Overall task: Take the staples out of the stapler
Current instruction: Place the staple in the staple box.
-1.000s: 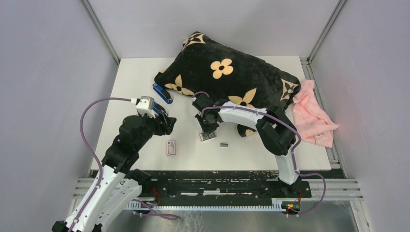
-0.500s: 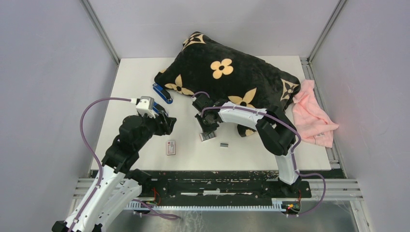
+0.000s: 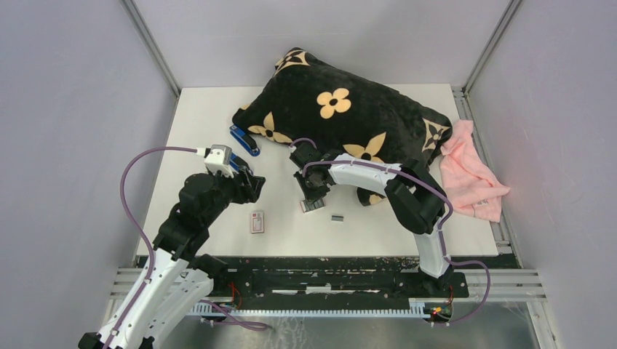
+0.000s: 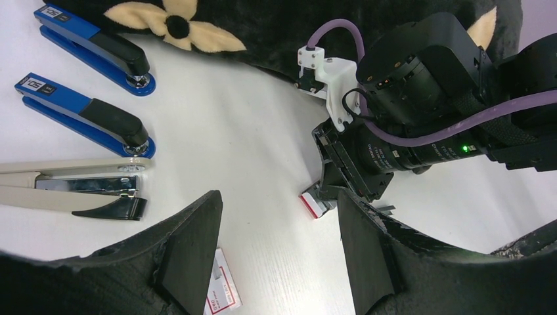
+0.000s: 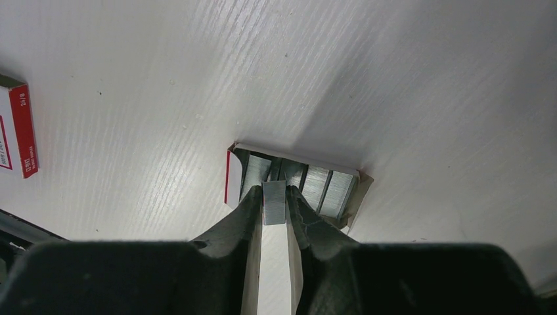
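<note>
The stapler (image 4: 85, 186) lies on its side at the left of the left wrist view, with a pale top arm, a silver channel and a pale base; the left arm hides it in the top view. My right gripper (image 5: 274, 195) is shut on a small block of staples (image 5: 274, 203), just over an open red-and-white tray (image 5: 322, 187) holding several more staple blocks. A loose staple strip (image 3: 337, 217) lies to the right of the tray. My left gripper (image 4: 276, 200) is open and empty, hovering above bare table left of the right gripper (image 3: 313, 195).
Two blue staplers (image 4: 92, 49) (image 4: 85, 118) lie beyond the stapler. A small closed red-and-white box (image 3: 257, 221) lies by the left gripper. A black flowered cushion (image 3: 342, 109) fills the back, and a pink cloth (image 3: 473, 174) lies at the right edge.
</note>
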### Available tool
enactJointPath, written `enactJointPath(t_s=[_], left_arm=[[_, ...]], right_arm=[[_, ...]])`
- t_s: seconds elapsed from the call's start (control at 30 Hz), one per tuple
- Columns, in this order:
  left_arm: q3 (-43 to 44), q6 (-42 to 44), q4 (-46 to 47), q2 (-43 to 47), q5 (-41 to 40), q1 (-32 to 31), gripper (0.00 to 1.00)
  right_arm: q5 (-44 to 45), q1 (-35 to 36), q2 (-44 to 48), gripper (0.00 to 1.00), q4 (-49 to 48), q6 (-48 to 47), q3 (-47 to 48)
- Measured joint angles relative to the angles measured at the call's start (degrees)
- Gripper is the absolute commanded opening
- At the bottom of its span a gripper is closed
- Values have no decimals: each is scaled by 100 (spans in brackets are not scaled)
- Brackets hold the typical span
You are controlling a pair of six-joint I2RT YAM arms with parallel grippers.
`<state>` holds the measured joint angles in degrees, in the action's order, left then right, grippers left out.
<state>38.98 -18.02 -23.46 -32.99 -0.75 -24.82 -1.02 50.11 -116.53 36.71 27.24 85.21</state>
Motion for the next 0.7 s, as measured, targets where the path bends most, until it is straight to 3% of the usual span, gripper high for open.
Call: enactJointPath(t_s=[0.7], left_arm=[[0,0,2,-2,92,37,72]], right_arm=[[109,-76,109,22,-116,210,-133]])
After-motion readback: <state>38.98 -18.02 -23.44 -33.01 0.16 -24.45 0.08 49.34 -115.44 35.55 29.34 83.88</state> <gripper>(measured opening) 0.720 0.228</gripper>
